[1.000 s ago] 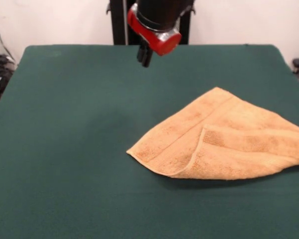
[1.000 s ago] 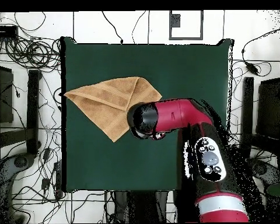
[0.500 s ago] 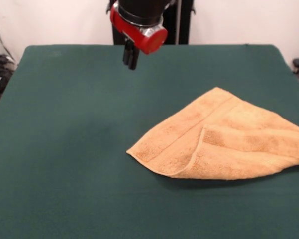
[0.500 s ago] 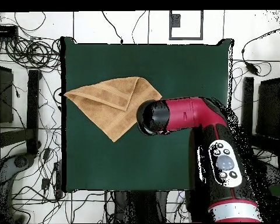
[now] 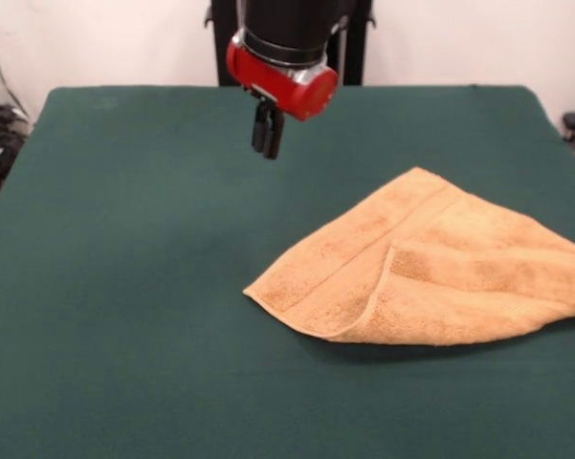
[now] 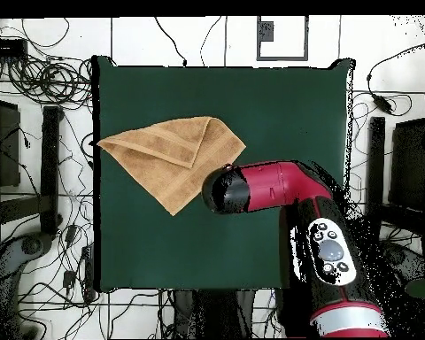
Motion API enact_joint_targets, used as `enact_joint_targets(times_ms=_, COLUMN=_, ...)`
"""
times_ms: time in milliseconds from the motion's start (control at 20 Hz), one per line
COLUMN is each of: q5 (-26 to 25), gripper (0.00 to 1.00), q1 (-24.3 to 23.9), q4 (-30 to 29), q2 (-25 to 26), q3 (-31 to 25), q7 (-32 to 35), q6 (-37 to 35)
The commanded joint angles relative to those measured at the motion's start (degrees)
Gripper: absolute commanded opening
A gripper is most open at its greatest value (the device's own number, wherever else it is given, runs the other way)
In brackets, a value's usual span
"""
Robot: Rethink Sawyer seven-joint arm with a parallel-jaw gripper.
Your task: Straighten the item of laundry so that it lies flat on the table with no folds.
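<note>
Below the jaws spreads the table (image 5: 124, 316), bare green cloth under them. The towel (image 5: 431, 268) lies close by, in front and to the right of the jaws in the front view, folded over itself, 1 flap doubled onto the rest and 1 edge at the table's border. The gripper (image 5: 266, 143) hangs above the cloth, empty, its jaws pressed together. A good next move, I judge: part them, travel to the folded flap's free corner, pinch only the top layer. Nothing blocks that path.
</note>
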State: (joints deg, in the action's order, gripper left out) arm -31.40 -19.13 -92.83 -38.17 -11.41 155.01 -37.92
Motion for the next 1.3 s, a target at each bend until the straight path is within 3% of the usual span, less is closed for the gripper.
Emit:
enact_joint_targets(times_ms=50, q5=-2.5, gripper=0.0, q1=2.5, q4=-7.5, q2=1.6, q3=-3.3, q7=-6.6, q6=2.7)
enact_joint_targets(times_ms=350, q5=-3.3, gripper=0.0, q1=2.3, q4=-12.8, q2=0.4, q3=-2.9, q7=-4.4, q6=7.5)
enact_joint_targets(times_ms=750, q5=-6.1, gripper=0.0, q1=4.1, q4=-14.7, q2=3.9, q3=0.2, q7=0.4, q6=16.1)
enact_joint_targets(times_ms=1050, q5=-5.3, gripper=0.0, q1=3.9, q4=-15.1, q2=3.2, q3=0.3, q7=-0.8, q6=15.5)
enact_joint_targets(times_ms=1300, q5=-2.7, gripper=0.0, q1=2.3, q4=-16.3, q2=-0.1, q3=-1.6, q7=-3.8, q6=10.7)
